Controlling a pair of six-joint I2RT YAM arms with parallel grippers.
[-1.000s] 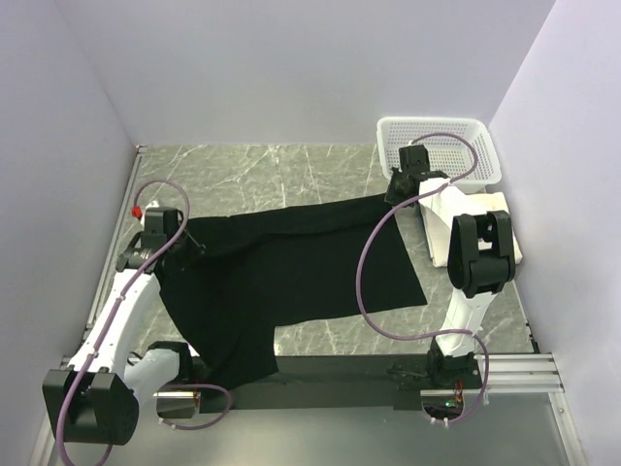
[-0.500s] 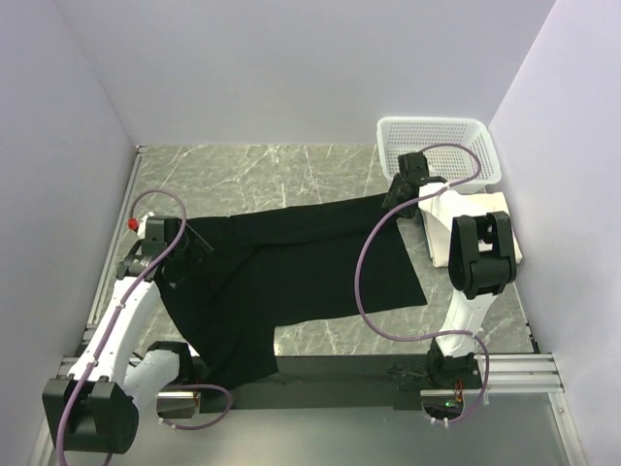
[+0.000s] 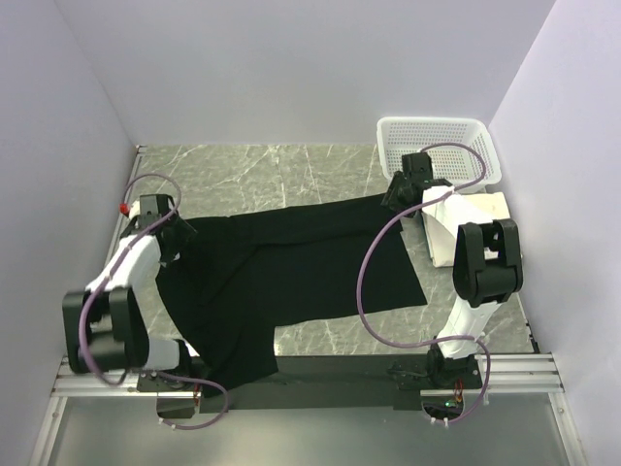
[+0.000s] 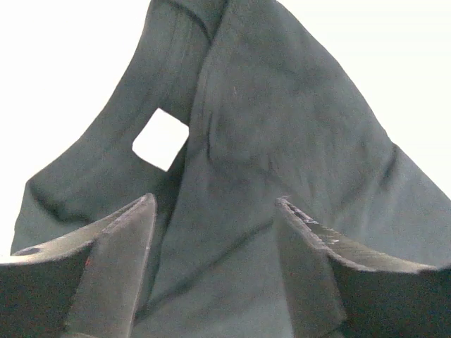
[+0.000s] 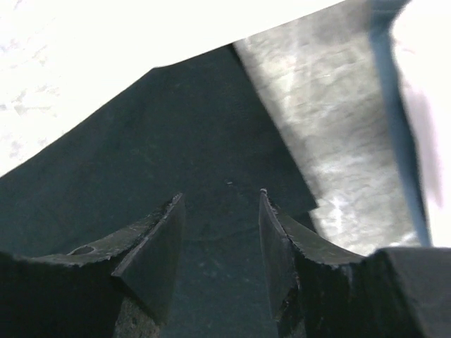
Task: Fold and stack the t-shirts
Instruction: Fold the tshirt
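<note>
Left gripper: jaws stand wide apart with nothing pinched between them; it sits low at the left end of the black t-shirt.
Left fingers: dark cloth fills the wrist view beneath and ahead of them, rumpled into soft ridges. Just ahead of the left finger, a small white label shows on the cloth.
Right gripper: jaws part-way open and holding nothing, poised over the shirt's far right corner.
Right fingers: smooth black cloth lies under and between them. The cloth's straight edge runs just to their right, and bare marble follows.
Black t-shirt: spread on the table and stretched from one gripper to the other. One part trails back toward the left arm's base and over the near edge.
Cream-white t-shirt: a folded pile just right of the right gripper (that arm hides part of it).
Basket: white mesh, just beyond the right gripper.
</note>
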